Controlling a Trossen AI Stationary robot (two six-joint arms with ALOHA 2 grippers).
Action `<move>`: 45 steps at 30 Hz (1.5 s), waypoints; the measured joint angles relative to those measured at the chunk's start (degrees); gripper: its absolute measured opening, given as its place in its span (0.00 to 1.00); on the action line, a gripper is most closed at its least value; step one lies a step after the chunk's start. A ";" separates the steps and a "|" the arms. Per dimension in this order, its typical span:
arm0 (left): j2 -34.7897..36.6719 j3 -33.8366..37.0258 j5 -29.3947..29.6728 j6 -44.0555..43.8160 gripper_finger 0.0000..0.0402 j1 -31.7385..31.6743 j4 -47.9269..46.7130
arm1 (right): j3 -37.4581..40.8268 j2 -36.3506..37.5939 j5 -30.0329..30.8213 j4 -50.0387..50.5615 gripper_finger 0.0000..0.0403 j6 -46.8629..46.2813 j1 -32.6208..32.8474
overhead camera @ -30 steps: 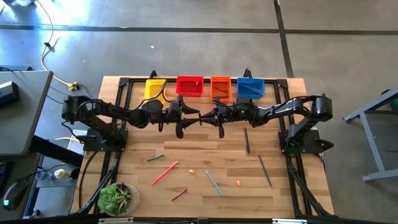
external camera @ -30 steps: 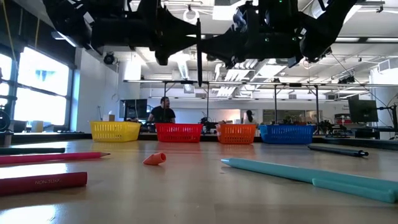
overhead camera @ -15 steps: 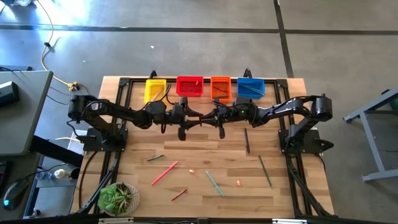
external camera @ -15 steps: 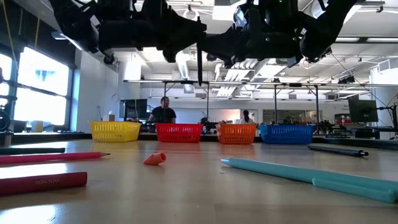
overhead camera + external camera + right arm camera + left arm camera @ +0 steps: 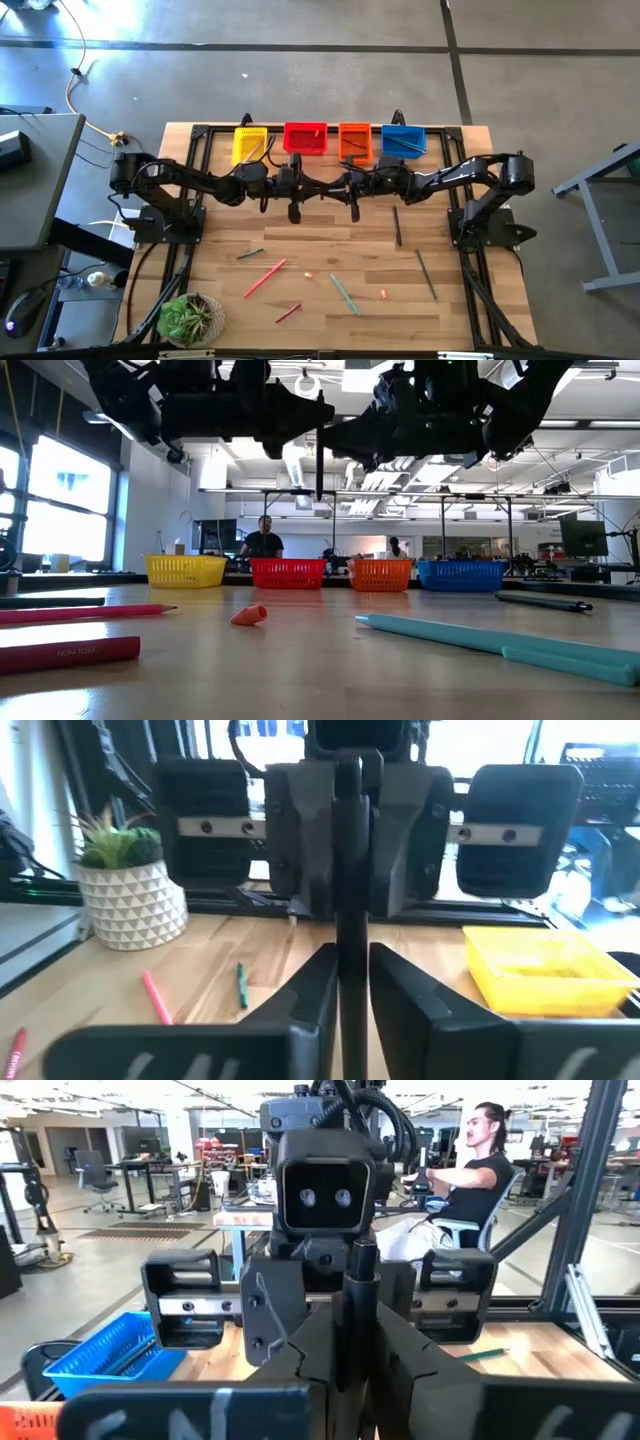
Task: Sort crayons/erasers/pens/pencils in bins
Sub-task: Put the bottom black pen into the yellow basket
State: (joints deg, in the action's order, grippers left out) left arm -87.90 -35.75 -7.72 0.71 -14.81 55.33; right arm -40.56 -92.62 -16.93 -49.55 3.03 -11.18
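Left hand [image 5: 300, 190] and right hand [image 5: 345, 187] meeting above the tabletop [image 5: 330, 250] in front of the bins [image 5: 305, 138], the left gripping and the right letting go of one dark pen [image 5: 319, 460] hanging upright between them, erasers [image 5: 308, 275] lying nearer the front edge.

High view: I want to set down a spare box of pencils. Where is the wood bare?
Bare: the band between the arms and the green pencil, left of the dark pen; also the picture's lower-right corner past the grey pen. Crowded: the lower middle, strewn with sticks and erasers, and the strip by the bins.
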 joint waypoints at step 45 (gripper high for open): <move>14.96 -11.67 21.06 3.36 0.05 -23.14 -68.24 | 0.00 0.00 10.55 4.34 0.03 3.45 -0.07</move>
State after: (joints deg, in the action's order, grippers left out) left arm -72.94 -47.42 13.34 4.07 -37.95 -12.90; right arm -40.56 -92.62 -6.38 -45.21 6.48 -11.25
